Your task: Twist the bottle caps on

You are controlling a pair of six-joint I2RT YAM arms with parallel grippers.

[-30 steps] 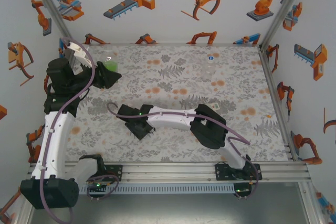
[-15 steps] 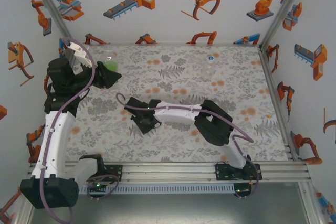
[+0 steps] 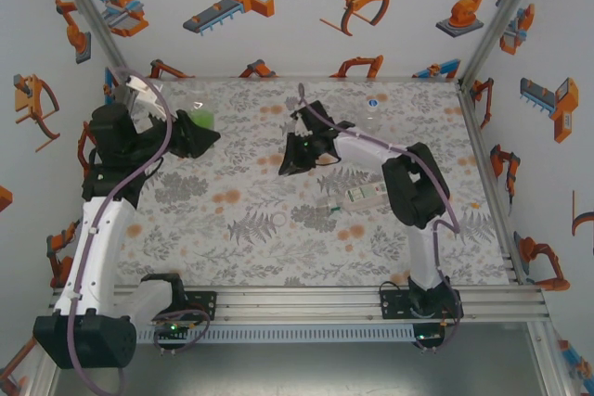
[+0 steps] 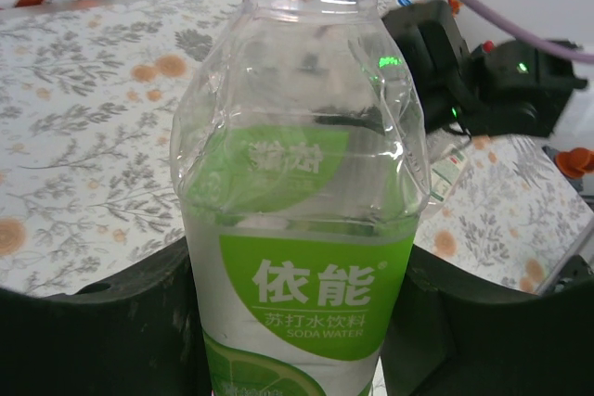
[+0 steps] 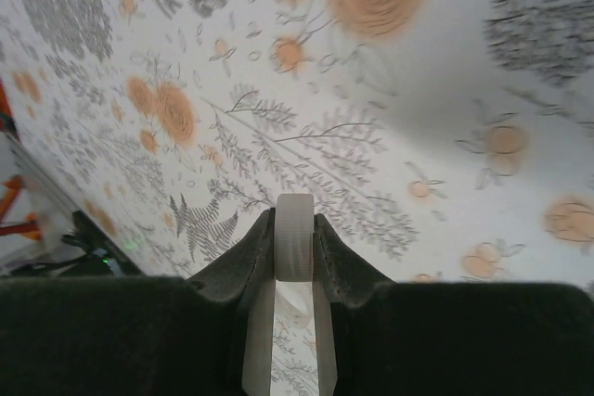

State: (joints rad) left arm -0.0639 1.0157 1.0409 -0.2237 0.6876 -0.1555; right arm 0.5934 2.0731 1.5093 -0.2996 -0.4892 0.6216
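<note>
1. Small round white plastic screw cap: light, stiff, probably slippery. It is pinched edge-on across its rim by the nearly closed fingers of the right gripper, above the floral table.
2. Clear, thin-walled, green-labelled plastic bottle: likely crushable. The left gripper clamps its lower body at the far left.

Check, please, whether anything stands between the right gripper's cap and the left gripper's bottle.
Nothing visible: bare floral tabletop separates the white cap in the right gripper from the soda water bottle in the left gripper.
</note>
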